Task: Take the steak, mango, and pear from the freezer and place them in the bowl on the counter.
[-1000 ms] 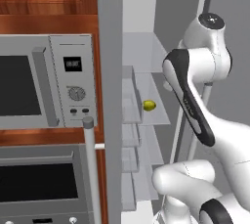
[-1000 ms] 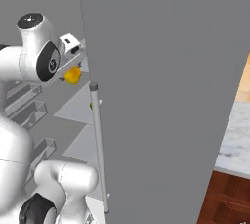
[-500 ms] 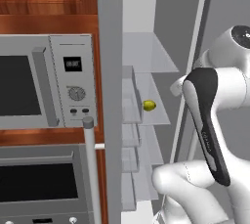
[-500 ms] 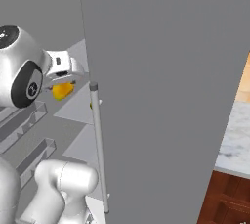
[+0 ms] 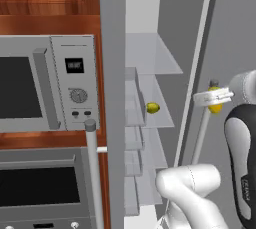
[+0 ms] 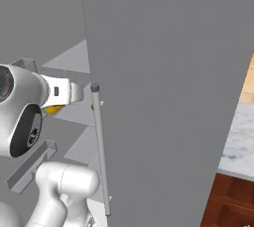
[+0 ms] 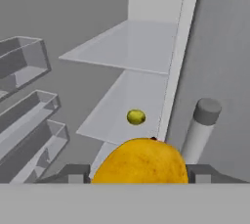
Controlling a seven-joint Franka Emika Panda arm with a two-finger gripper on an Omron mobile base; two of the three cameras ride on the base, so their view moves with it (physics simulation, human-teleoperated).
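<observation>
**One fruit held between the fingers, a second lying on a freezer shelf**

One orange-yellow oval mango (image 7: 140, 162) sits between the two dark fingers (image 7: 73, 173), which are clenched against its sides; in the hand view one finger shows at each flank of the fruit, touching it, and the fruit bulges up well above both. In the left base view the same mango (image 5: 215, 107) appears as a yellow patch partly covered by the white hand, in front of the closed grey door and just beside its upper handle end. In the right base view only a sliver of the mango (image 6: 53, 109) shows under the white hand, left of the long grey rod handle (image 6: 99, 149).

The small yellow-green pear (image 5: 152, 107) lies on a pale translucent shelf (image 5: 161, 112) inside the tall grey freezer (image 5: 113, 63), near the shelf's front edge and well apart from the held fruit. In the hand view the pear (image 7: 136, 117) lies on the shelf beyond and above the mango, clear of the fingers. Translucent door bins (image 7: 24, 66) stand at the left of that view.

The white-grey veined marble counter (image 6: 240, 137) shows at the right edge of the right base view, over brown wood. A silver microwave (image 5: 47, 83) sits in the wooden wall left of the freezer, with a dark-windowed wall oven (image 5: 42, 185) below it.
</observation>
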